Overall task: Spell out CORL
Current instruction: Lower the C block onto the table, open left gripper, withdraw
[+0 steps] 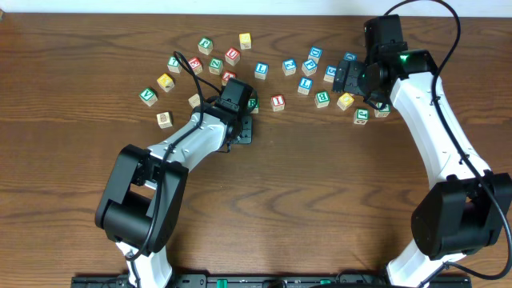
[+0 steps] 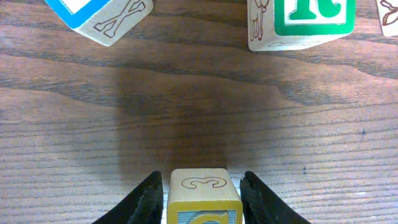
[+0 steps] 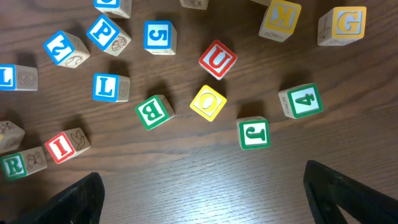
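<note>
Straddling the yellow cube, the left gripper stands slightly open.

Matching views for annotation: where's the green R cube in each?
Overhead: R cube at centre, just left of the red I cube.
Left wrist: top right, cut by the top edge.
Right wrist: bottom-left corner.
Landmark: red I cube sits beside R in overhead and right wrist; not identifiable in left wrist.
</note>
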`<state>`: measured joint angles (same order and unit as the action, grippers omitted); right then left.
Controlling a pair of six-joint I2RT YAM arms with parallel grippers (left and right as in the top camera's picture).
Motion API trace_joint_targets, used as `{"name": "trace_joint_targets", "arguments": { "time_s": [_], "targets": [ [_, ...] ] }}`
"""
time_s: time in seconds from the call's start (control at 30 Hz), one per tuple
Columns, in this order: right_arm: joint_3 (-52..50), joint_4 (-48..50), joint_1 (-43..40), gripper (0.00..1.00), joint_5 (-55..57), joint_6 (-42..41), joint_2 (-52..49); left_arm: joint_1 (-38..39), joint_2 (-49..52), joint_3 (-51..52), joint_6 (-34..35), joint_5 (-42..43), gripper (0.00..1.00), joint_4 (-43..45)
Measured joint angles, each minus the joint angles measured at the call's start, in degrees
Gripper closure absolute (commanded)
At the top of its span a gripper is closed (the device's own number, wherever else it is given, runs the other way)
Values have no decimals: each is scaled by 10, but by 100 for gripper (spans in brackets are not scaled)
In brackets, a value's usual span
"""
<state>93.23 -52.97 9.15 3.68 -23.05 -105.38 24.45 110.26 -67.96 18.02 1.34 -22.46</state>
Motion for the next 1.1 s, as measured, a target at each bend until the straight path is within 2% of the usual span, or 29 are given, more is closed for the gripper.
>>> {"name": "trace_joint_targets", "arguments": {
  "time_s": [0.1, 0.23, 0.57, 1.1],
  "targets": [
    [0, 0, 0, 3, 0, 0, 0, 0, 0, 0, 0, 0, 59, 0],
    [0, 0, 0, 3, 0, 0, 0, 0, 0, 0, 0, 0, 49, 0],
    [0, 0, 0, 1, 0, 0, 0, 0, -10, 0, -5, 0, 41, -37],
    [0, 0, 0, 1, 0, 0, 0, -11, -204, -7, -20, 0, 39, -136]
  ]
}}
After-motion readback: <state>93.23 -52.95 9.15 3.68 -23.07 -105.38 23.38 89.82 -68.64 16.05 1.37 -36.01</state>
